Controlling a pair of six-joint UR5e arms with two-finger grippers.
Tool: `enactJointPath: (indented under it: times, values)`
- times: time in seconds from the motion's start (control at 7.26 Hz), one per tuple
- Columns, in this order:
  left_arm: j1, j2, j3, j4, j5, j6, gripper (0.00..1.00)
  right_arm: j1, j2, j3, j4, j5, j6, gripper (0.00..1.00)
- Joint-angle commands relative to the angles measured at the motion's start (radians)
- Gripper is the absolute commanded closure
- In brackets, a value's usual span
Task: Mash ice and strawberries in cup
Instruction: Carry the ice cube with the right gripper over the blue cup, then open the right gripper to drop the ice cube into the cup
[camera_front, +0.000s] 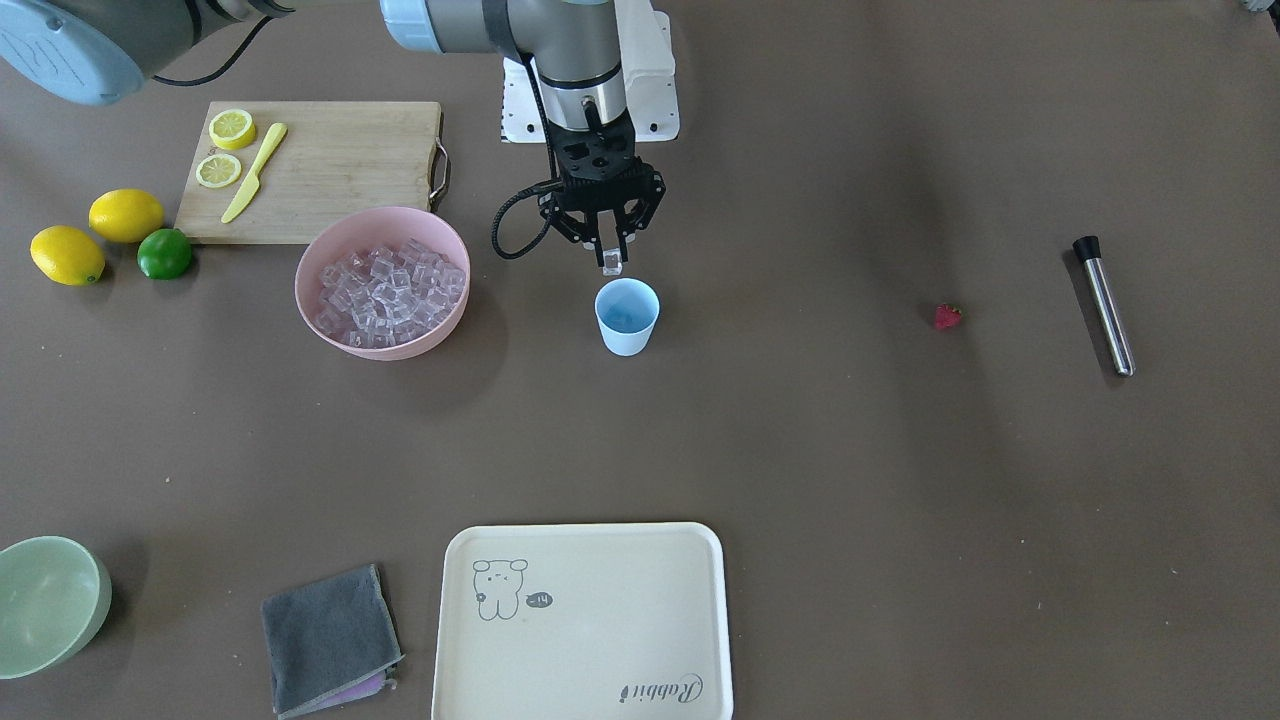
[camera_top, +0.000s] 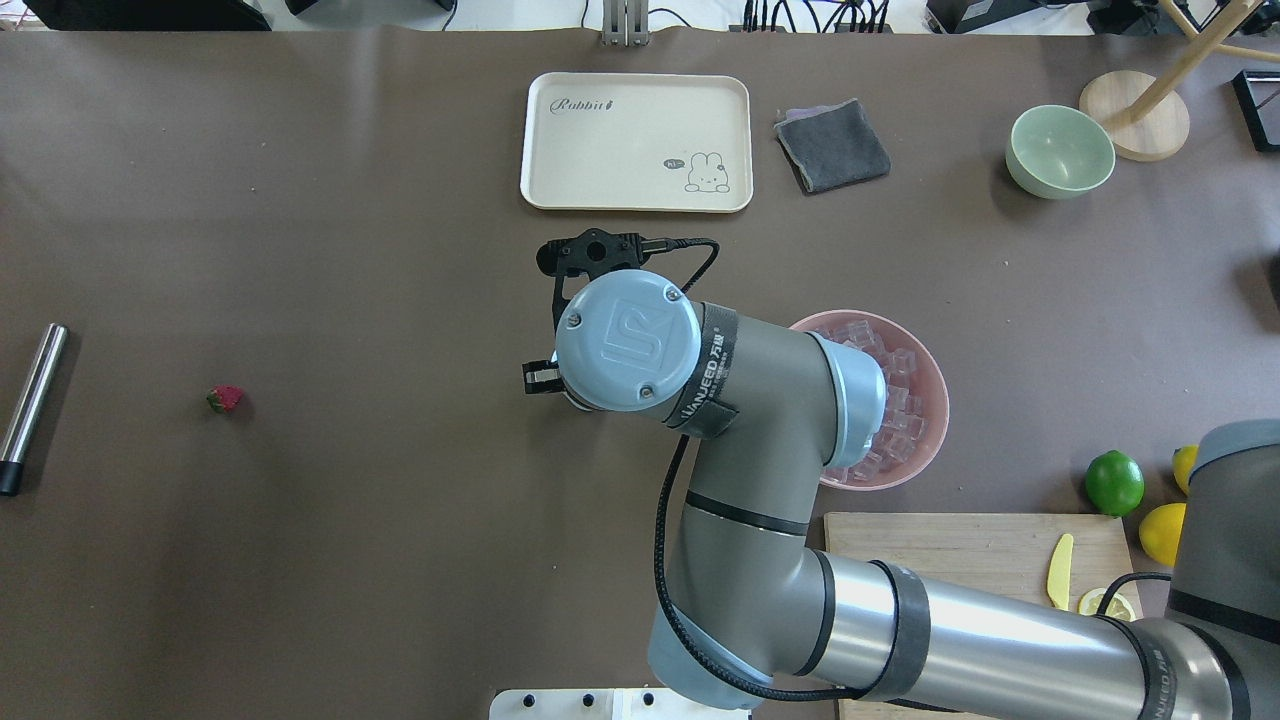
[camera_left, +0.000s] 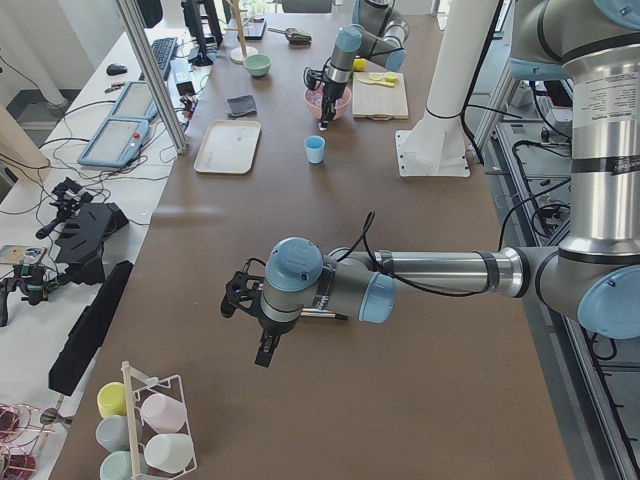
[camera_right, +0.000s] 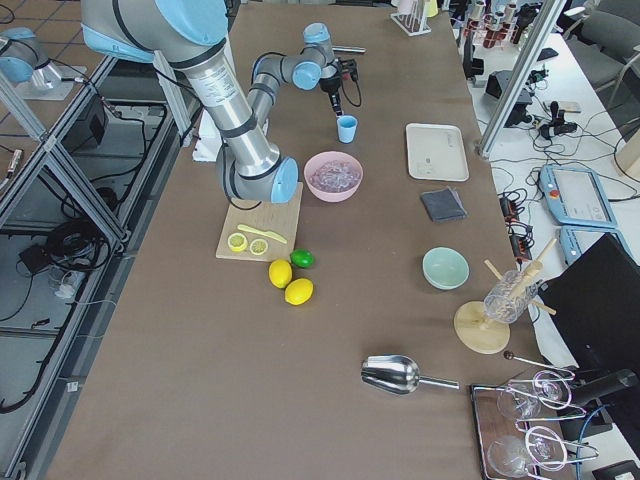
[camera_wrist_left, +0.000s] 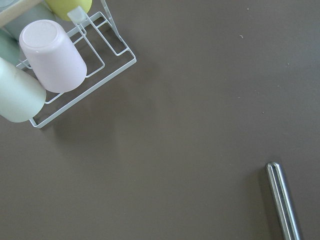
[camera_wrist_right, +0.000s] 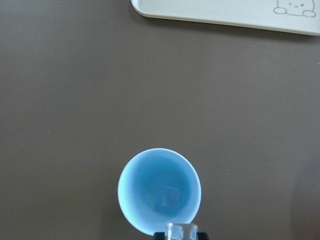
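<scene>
The light blue cup (camera_front: 627, 315) stands upright mid-table, to the right of the pink bowl (camera_front: 312, 300) that holds the ice (camera_front: 385, 290). My right gripper (camera_front: 611, 255) hangs just above the cup's far rim, shut on one clear ice cube (camera_front: 611, 263). In the right wrist view the cup (camera_wrist_right: 160, 192) is below the held cube (camera_wrist_right: 181, 231), and a faint cube shape lies on its bottom. The strawberry (camera_front: 947, 317) lies alone on the table far to the right. My left gripper (camera_left: 250, 325) shows only in the exterior left view, open and empty above the table. The overhead view hides the cup.
A steel muddler (camera_front: 1103, 305) lies beyond the strawberry. A cutting board (camera_front: 320, 170) with lemon slices and a yellow knife, two lemons and a lime (camera_front: 164, 253) sit behind the bowl. A cream tray (camera_front: 585, 620), grey cloth (camera_front: 328, 635) and green bowl (camera_front: 45, 600) line the front edge.
</scene>
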Motion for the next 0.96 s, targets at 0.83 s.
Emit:
enactJointPath:
  times: [0.83]
  values:
    - [0.000, 0.000, 0.000, 0.000, 0.001, 0.000, 0.01, 0.006, 0.041, -0.081, 0.010, -0.026, 0.004, 0.67]
